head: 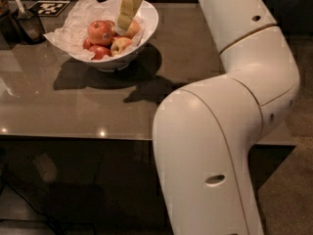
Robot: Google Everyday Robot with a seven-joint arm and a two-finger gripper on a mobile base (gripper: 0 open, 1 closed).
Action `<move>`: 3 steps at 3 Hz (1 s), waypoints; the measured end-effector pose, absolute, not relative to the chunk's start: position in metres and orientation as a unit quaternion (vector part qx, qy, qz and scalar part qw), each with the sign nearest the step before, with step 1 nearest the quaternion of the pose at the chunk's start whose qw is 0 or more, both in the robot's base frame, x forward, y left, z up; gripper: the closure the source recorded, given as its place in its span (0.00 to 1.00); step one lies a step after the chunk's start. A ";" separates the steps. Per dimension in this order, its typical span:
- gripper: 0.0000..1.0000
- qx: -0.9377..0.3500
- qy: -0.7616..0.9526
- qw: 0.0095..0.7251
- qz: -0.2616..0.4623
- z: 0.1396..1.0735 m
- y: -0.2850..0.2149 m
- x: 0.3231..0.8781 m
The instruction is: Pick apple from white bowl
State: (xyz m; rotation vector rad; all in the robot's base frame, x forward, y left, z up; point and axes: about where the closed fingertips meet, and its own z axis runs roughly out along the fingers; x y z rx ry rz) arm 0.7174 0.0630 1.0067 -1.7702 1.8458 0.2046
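Observation:
The white bowl stands at the table's far left, lined with crumpled white paper. The apple, large and red, lies at the left of the pile in it. A yellow-and-red apple and smaller red apples lie in front of it. My gripper reaches down into the bowl from above. Its yellowish tip is just right of the apple and above the blushed one. I cannot tell whether it touches any fruit.
My white arm fills the right half of the view and hides that part of the grey table. A dark container with a utensil and a black-and-white marker tag sit at the far left corner. The table's front edge runs across the middle.

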 end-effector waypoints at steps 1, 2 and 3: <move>0.00 -0.661 0.688 0.291 0.080 1.002 0.073 0.727; 0.00 -0.660 0.683 0.298 0.091 0.996 0.083 0.733; 0.00 -0.665 0.680 0.287 0.113 0.972 0.109 0.739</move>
